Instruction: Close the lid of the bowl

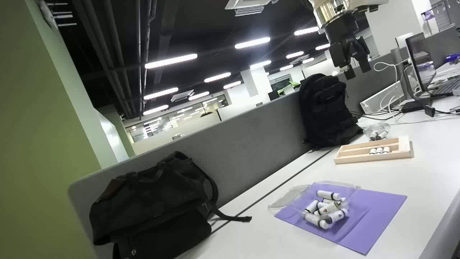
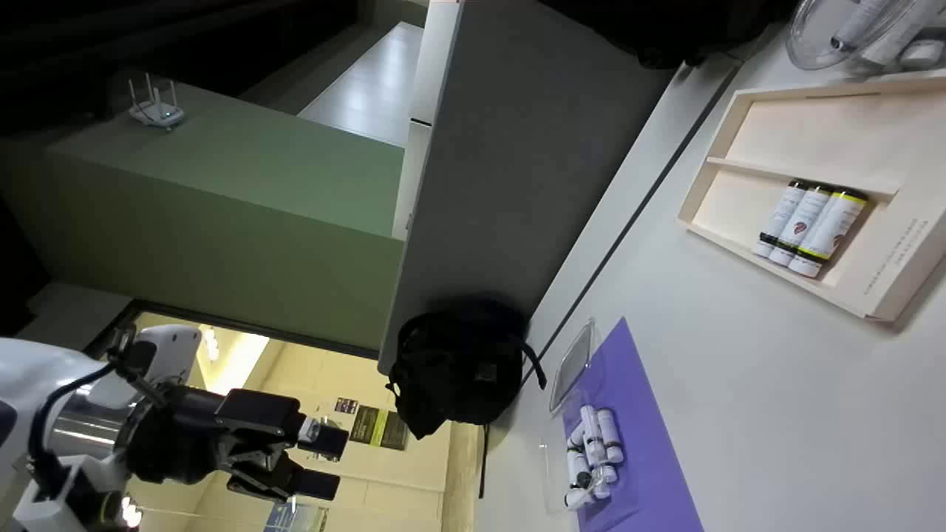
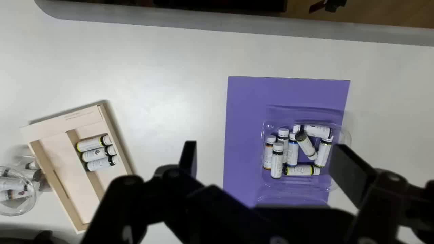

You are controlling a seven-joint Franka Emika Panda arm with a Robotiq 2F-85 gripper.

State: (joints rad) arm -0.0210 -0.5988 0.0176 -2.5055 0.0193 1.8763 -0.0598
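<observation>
Lid [image 2: 573, 366], well below the spread, empty gripper [image 2: 329, 463], showed poorly but seemed light, bendy and slippery, best pinched by its rim away from the bowl [image 3: 301, 183].

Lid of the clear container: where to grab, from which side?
Likely the outer edge of the lid: bring the end effector down from above on the partition side and pinch the thin rim. The lid is open on that side of the container, so this edge points away from the bottles. Whether it clears the desk, I can't tell.
</observation>
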